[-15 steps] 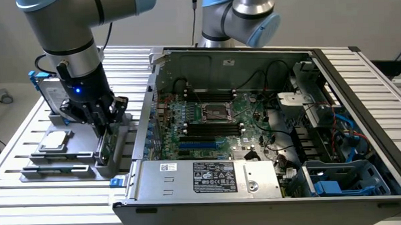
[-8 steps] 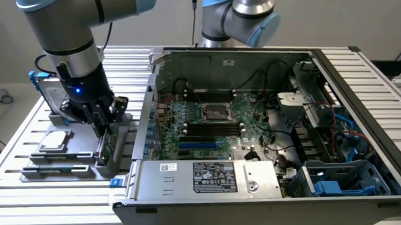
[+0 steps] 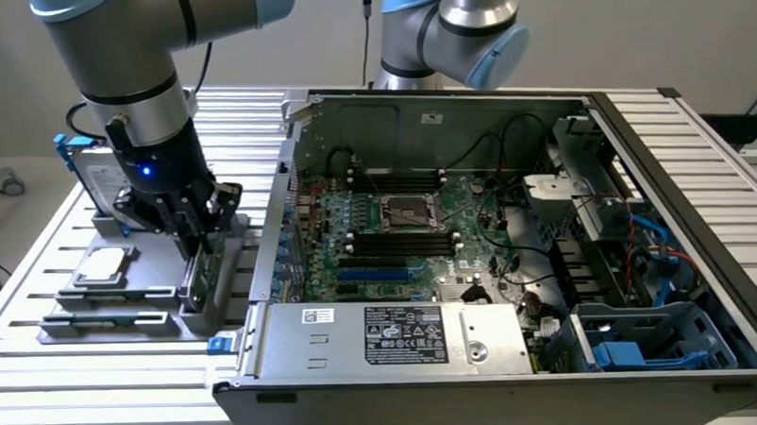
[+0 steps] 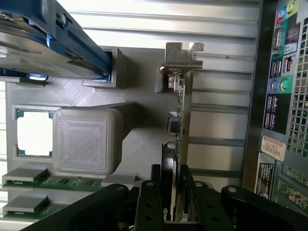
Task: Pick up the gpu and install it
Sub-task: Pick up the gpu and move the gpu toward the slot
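Slatted aluminium table (image 3: pixel 56 375) carries an open computer case (image 3: pixel 679 155) and, toward the exterior view's left, a grey printed holder (image 3: pixel 219 320) with spare parts. The gpu (image 3: pixel 200 275) stands on edge in the holder's slot, and in the wrist view its silver bracket (image 4: pixel 181 54) is at the far end. The gripper (image 3: pixel 201 245) is lowered over the card's top edge, its jaws partly closed and seated against both faces with no gap that I can make out, so I judge the card is gripped but not yet lifted. The step in hand looks like the pick. To do it well, the grip should stay square on the flat faces and the pull should run straight along the slot, so the bracket does not catch on the holder's wall and the card does not tilt toward the case.
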`<state>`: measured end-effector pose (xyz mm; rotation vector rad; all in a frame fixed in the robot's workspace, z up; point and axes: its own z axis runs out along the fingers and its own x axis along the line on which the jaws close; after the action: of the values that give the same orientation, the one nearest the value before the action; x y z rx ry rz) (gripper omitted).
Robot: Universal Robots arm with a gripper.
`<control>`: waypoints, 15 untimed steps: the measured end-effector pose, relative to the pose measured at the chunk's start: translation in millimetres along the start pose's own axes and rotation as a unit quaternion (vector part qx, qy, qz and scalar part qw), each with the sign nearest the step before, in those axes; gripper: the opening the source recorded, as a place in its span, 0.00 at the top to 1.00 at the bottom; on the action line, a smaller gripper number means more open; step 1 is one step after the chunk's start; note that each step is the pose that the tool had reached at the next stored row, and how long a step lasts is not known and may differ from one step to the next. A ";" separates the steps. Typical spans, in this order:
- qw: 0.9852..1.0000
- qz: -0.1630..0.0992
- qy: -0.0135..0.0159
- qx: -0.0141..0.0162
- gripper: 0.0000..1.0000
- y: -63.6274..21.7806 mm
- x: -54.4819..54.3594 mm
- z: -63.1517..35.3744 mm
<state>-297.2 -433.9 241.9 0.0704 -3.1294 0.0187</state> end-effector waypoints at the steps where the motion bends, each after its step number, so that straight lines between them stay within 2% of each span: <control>1: 1.000 0.002 0.000 0.000 0.73 0.0 0.0 0.0; 15: 1.000 0.010 -0.001 -0.002 0.73 0.0 0.1 -2.9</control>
<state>-297.2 -433.9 244.8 0.0393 -3.1314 0.0131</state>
